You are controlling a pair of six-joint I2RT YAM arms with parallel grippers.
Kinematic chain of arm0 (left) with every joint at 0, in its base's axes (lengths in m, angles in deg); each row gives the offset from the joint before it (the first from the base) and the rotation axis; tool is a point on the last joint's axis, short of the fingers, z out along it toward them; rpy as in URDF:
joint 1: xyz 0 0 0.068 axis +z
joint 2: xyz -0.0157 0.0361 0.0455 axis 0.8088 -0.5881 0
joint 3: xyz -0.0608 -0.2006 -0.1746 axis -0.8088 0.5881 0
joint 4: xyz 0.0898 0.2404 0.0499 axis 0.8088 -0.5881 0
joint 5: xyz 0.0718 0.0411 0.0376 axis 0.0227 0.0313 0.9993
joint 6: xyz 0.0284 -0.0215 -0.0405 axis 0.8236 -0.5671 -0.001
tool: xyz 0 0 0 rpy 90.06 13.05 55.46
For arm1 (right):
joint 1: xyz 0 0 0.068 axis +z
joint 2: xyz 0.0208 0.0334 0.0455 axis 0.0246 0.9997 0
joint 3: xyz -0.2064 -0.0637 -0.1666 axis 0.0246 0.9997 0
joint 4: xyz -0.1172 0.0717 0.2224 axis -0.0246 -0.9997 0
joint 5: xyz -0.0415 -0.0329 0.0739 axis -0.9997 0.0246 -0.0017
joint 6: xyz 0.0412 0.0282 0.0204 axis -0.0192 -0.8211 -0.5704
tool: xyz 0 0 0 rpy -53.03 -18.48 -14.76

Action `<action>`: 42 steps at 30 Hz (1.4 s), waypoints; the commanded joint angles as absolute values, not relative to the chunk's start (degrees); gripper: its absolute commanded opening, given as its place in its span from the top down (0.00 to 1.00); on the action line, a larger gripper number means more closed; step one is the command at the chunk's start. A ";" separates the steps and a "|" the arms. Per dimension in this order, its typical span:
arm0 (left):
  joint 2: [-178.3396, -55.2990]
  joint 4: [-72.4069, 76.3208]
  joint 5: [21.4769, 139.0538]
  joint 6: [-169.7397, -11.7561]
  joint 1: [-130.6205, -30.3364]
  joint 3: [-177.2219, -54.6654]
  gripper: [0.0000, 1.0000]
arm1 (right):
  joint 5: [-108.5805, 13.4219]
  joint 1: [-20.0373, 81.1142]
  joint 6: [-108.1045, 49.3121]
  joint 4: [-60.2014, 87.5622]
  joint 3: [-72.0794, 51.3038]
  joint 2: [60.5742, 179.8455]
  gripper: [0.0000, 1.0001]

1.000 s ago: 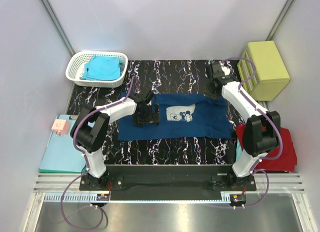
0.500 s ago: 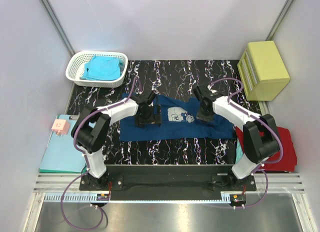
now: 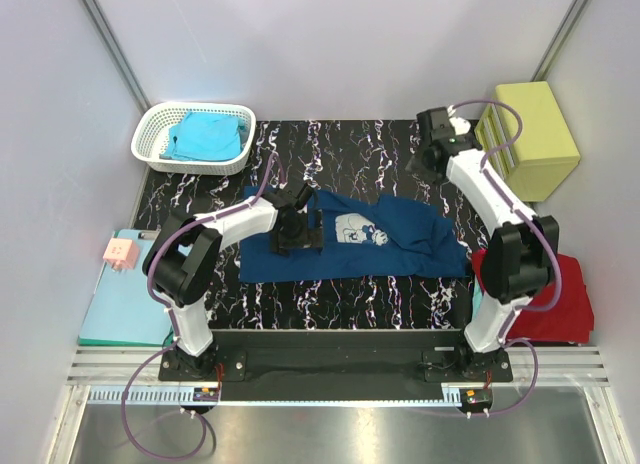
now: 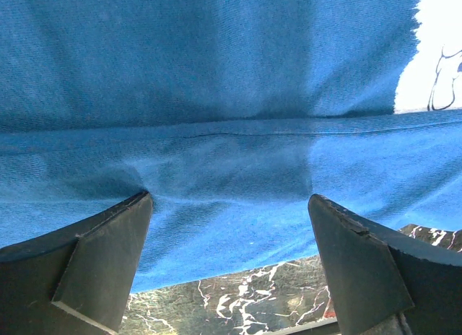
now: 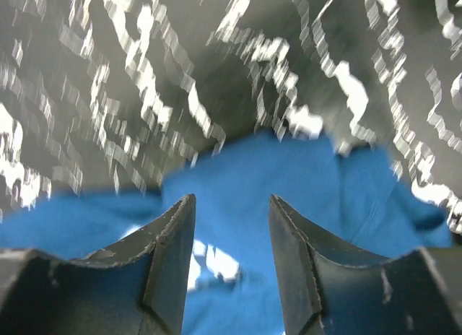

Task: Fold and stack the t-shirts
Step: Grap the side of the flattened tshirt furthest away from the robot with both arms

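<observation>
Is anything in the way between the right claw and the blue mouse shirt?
No. The right gripper hovers open past the far edge of the navy t-shirt. Only bare marbled table lies between them; nothing visible blocks the way.

Seen from above, bare black marbled table runs along the back, between the white basket in the far left corner and the yellow-green drawer box in the far right corner. The right gripper, fingers parted with nothing between them, hangs over this strip near the box. The navy t-shirt lies across the middle, its right part rumpled, with the left gripper, spread wide, on its left part. A narrow bare strip separates the shirt from the table's near edge. The red t-shirt lies just beyond the marbled right edge
</observation>
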State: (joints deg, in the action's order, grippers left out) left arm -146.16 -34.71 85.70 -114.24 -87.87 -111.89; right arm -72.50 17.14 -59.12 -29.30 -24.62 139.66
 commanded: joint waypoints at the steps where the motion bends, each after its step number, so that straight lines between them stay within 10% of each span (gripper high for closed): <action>1: -147.23 -34.07 83.87 -115.29 -88.96 -110.22 0.01 | -70.69 14.42 -57.12 -29.93 -29.66 148.19 0.51; 32: -150.84 -34.78 82.29 -114.15 -88.96 -112.86 0.01 | -64.36 14.51 -57.65 -27.56 -25.47 156.99 0.68; 38: -150.66 -34.77 82.29 -113.97 -89.05 -112.77 0.01 | -65.85 14.77 -58.00 -26.86 -22.38 155.42 0.98; 42: -150.48 -34.78 82.29 -113.80 -89.05 -112.24 0.01 | -68.13 15.47 -57.65 -26.77 -22.20 153.13 1.00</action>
